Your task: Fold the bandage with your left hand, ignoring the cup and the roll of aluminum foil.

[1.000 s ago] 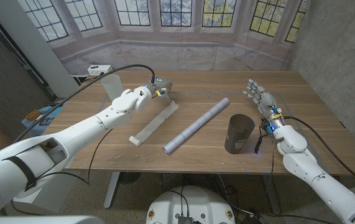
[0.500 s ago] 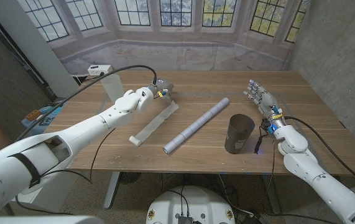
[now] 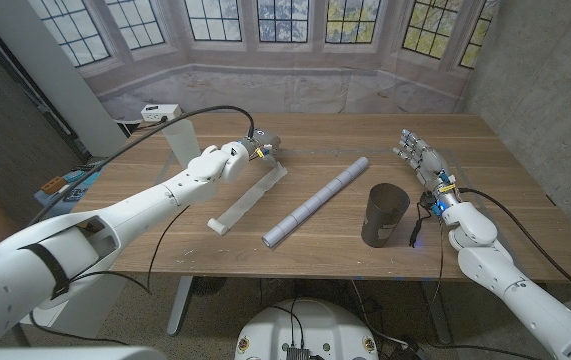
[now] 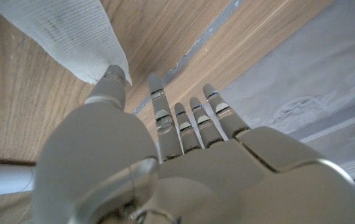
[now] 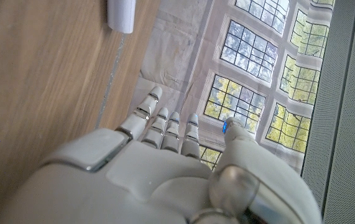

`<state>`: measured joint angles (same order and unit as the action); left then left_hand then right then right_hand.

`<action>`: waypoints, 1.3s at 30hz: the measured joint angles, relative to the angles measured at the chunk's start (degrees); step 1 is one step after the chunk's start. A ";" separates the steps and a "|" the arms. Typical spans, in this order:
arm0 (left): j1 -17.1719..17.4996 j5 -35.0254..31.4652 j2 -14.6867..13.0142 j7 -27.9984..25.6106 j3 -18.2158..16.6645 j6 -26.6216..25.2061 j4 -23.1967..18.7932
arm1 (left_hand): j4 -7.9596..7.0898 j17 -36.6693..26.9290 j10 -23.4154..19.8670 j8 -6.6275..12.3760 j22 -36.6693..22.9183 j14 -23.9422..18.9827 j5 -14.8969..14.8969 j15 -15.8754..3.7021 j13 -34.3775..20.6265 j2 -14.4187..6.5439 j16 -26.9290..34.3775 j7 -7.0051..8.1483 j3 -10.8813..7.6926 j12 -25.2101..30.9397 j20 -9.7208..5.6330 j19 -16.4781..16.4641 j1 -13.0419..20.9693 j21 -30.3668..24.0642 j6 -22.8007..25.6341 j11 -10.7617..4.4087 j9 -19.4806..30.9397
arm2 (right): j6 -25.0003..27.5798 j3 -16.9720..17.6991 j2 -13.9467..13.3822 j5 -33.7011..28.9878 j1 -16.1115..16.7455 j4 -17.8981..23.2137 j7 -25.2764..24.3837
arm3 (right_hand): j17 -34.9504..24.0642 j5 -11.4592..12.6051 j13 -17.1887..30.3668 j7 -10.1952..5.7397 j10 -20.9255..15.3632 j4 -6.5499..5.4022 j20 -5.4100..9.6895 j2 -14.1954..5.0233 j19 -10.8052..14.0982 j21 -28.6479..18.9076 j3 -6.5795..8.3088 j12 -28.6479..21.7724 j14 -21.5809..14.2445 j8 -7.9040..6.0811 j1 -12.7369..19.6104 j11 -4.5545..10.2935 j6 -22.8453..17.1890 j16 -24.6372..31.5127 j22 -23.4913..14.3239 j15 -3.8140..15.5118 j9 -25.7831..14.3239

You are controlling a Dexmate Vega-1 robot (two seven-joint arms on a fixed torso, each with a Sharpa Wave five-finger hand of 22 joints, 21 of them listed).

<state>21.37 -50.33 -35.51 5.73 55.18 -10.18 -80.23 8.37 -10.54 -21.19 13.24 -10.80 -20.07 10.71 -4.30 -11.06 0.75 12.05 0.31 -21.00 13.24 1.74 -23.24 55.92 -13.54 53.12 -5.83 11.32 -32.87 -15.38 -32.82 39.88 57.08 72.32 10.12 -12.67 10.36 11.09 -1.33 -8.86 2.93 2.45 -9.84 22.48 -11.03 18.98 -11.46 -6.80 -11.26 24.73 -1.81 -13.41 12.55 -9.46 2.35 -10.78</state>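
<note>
the bandage (image 3: 249, 197) lies as a long pale strip on the wooden table (image 3: 315, 240), running diagonally from its near end toward the far right, where the left hand (image 3: 250, 153) sits right at its far end. in the left wrist view the thumb tip (image 4: 114, 76) meets the corner of the bandage (image 4: 71, 34), while the other fingers (image 4: 183, 121) reach out straight and side by side past it over bare wood; whether anything is actually pinched cannot be told, since the underside of the hand is hidden. in the head view the cloth's far end shows just beside the hand. just beside the bandage, roughly parallel, lies the roll of aluminum foil (image 3: 316, 201), and the dark cup (image 3: 385, 215) stands near its right side. the right hand (image 3: 420, 158) stands further right, apart from the cup, fingers extended and loosely spread, holding nothing.
</note>
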 measured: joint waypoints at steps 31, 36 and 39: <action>-0.46 1.10 0.98 -2.41 1.62 0.53 2.04 | 0.33 0.01 -3.63 0.66 0.01 -2.87 0.55 -0.62 0.01 -1.15 -0.02 0.94 -0.02 0.00 -0.41 -1.67 0.55 -0.24 5.44 -0.55 0.28 | -0.17 0.54 -0.51 0.24 1.40 0.94 -0.25 | 0.01 0.00 0.00 0.00 0.00 0.15 0.00 0.09 0.00 0.00 0.15 0.00 0.00 0.00 -0.54 0.00 0.00 0.00 0.00 0.00 0.00; -0.40 1.09 0.98 -2.87 1.75 0.52 2.20 | 0.33 0.02 -4.10 0.66 0.01 -3.18 0.55 -0.92 0.01 -1.46 -0.02 1.02 -0.02 0.40 -0.40 -1.65 0.87 -0.24 5.96 -0.62 0.28 | -0.19 0.60 -0.64 0.31 1.61 1.07 -0.24 | 0.02 0.00 0.00 0.00 0.00 0.24 0.00 0.09 0.00 0.00 0.25 0.00 0.00 0.00 -0.53 0.00 0.00 0.00 0.00 0.00 0.00; -0.27 1.09 0.98 -2.98 1.85 0.50 2.27 | 0.33 0.02 -4.46 0.73 0.01 -3.18 0.54 -0.92 0.01 -1.46 -0.02 0.83 -0.02 0.40 -0.40 -1.65 0.87 -0.24 6.15 -0.55 0.28 | -0.18 0.64 -0.70 0.35 1.72 1.15 -0.24 | 0.02 0.00 0.00 0.00 0.00 0.39 0.00 0.09 0.00 0.00 0.39 0.00 0.00 0.00 -0.53 0.00 0.00 0.00 0.00 0.00 0.00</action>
<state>21.10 -49.24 -34.52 2.75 57.02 -9.68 -77.97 8.70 -10.53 -25.65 13.97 -10.80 -23.25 11.25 -5.22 -11.05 -0.71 12.04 1.14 -21.03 13.64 1.33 -24.89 56.79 -13.78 59.27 -6.38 11.60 -33.06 -14.74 -33.52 40.23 58.79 73.47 9.88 -12.65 10.36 11.09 -1.33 -8.86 3.32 2.45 -9.75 22.48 -11.03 19.37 -11.46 -6.80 -11.26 24.20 -1.81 -13.40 12.55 -9.46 2.35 -10.78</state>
